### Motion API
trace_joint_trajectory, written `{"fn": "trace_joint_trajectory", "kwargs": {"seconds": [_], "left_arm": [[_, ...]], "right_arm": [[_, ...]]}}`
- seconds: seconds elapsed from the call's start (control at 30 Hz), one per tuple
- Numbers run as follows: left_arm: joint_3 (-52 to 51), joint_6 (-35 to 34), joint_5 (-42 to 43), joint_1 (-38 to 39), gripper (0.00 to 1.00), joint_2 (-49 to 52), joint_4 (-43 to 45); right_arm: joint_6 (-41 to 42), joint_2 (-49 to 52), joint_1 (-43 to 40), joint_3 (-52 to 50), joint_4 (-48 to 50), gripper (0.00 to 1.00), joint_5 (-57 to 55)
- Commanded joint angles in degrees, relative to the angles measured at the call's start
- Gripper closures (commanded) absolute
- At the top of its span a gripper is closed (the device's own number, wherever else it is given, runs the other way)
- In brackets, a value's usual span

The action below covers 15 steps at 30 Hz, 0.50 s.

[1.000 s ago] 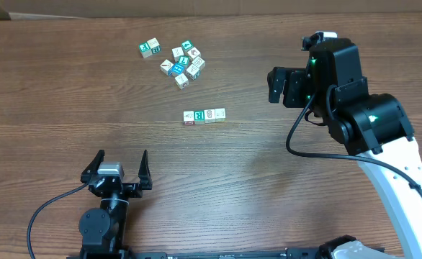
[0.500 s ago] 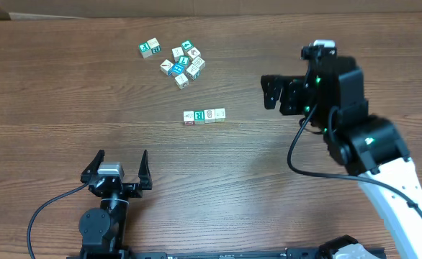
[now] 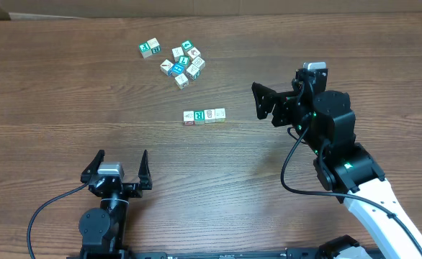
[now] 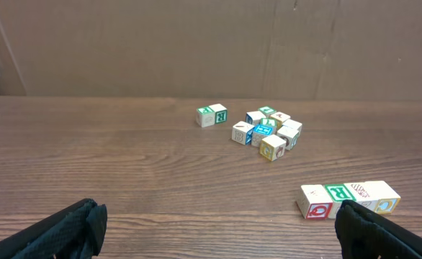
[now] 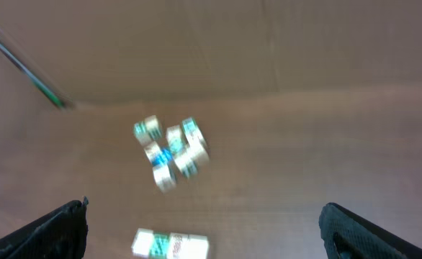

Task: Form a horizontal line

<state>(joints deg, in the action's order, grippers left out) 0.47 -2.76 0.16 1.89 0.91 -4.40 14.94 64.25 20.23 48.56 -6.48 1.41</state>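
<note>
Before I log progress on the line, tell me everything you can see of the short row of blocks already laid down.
The short row of small wooden letter blocks holds four cubes, side by side and touching, lying flat along the brown wooden table. They look pale cream, one with a green face, the left one with red marks. It lies nearer the arms than the loose cluster. Neither gripper touches it.

L tool [image 3: 120,167] open, raised, R tool [image 3: 263,102] open, raised
</note>
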Motion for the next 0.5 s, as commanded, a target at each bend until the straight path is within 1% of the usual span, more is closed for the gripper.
{"fn": "trace_joint_trajectory", "kwargs": {"seconds": [0.0,0.13,0.2,0.3,0.47], "left_arm": [[-0.2,1.1,-0.2,0.4,0.0,-0.7,-0.1],[-0.2,1.1,-0.2,0.4,0.0,-0.7,-0.1],[-0.2,1.1,-0.2,0.4,0.0,-0.7,-0.1],[-0.2,1.1,-0.2,0.4,0.01,-0.7,-0.1],[-0.2,1.1,-0.2,0.4,0.01,-0.7,-0.1]], "right_arm": [[-2.4,-1.9,-0.4,-1.3,5.0,0.0,2.4],[-9.2,-1.9,-0.4,-1.3,11.6,0.0,8.1],[-10.9,-1.9,-0.4,-1.3,13.9,0.0,9.7],[-11.0,-1.9,-0.4,-1.3,15.5,0.0,9.9],[-10.9,-2.9,-0.4,-1.4,14.5,0.0,9.9]]}}
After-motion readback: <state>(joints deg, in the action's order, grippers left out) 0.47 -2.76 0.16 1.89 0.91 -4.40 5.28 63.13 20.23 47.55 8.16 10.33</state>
